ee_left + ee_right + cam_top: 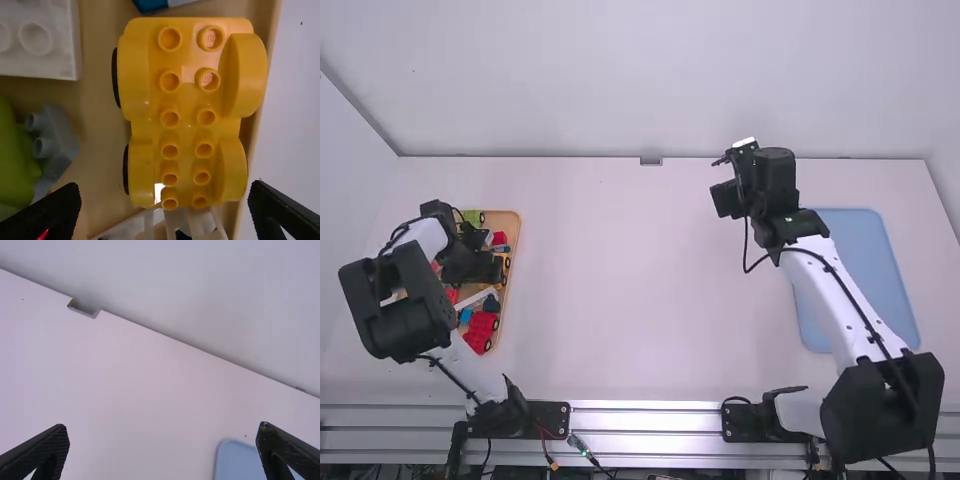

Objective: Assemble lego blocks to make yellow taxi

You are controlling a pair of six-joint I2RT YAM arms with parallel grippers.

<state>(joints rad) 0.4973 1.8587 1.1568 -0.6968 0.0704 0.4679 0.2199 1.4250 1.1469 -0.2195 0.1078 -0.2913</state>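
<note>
The left end effector (165, 192) hangs above the tray (517, 230), fingers apart. The yellow wheeled base (187, 100) lies below, along the tray's right wall, long axis crosswise to the finger gap. The right end effector (162, 432), also spread, is well apart from the tray.

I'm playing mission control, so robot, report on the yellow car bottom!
Left gripper open, over yellow wheeled base. Right gripper open, well away. White pieces crowd one end of base.

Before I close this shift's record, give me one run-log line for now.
left pincer: open above yellow wheeled base | base: in tray, studs bare | right pincer: open, empty, above table
</note>
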